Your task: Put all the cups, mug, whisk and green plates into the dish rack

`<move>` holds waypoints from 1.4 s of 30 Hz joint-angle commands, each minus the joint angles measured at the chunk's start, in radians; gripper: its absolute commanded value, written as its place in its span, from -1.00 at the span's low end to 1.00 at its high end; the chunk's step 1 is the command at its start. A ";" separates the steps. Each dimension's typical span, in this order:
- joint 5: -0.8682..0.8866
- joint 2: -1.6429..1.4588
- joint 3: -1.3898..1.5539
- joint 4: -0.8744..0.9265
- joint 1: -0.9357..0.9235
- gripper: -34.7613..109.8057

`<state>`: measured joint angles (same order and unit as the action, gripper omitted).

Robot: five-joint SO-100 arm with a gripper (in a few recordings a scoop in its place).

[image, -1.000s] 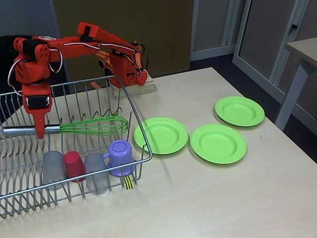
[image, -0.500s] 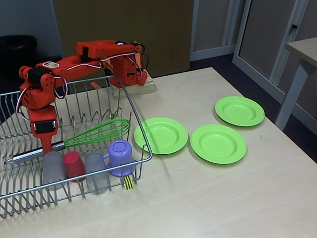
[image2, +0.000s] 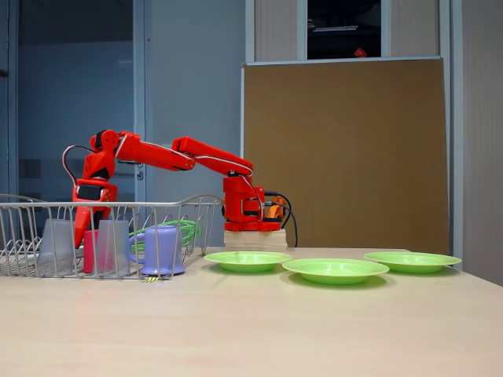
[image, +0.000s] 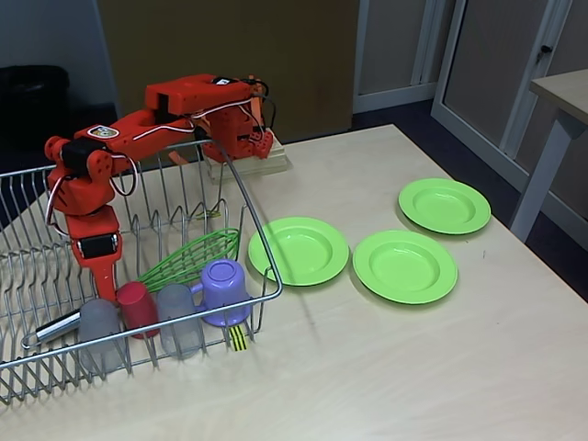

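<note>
The dish rack [image: 264, 260] [image2: 110, 206] stands at the left of the table. Along its front sit a grey cup [image: 98, 323] [image2: 58, 245], a red cup [image: 138, 304] [image2: 92, 250], a second grey cup [image: 177, 319] [image2: 115, 244] and the purple mug [image: 224, 288] [image2: 161, 250]. The whisk [image: 190, 257] [image2: 185, 229] lies slanted behind them inside the rack, with its silver handle end low at the left. My gripper [image: 106, 285] [image2: 78, 229] points down into the rack and is opening to let go of the whisk's handle. Three green plates [image: 299, 250] [image: 405, 265] [image: 445, 205] lie on the table right of the rack.
The arm's base [image: 243, 147] stands on a wooden block behind the rack's right corner. A yellow-black tag [image: 238, 338] hangs on the rack's front edge. The bare table [image: 386, 367] stretches in front of the plates. Another table's leg [image: 542, 175] is at the far right.
The gripper has come down into the rack with the whisk. The whisk has gone from level above the cups to slanted, its handle end dropping low at the left.
</note>
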<state>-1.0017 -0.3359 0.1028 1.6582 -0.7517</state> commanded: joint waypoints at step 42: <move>1.316 -1.620 1.905 -0.305 0.982 -0.18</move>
<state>0.1565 -1.8408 1.8500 1.4327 0.1503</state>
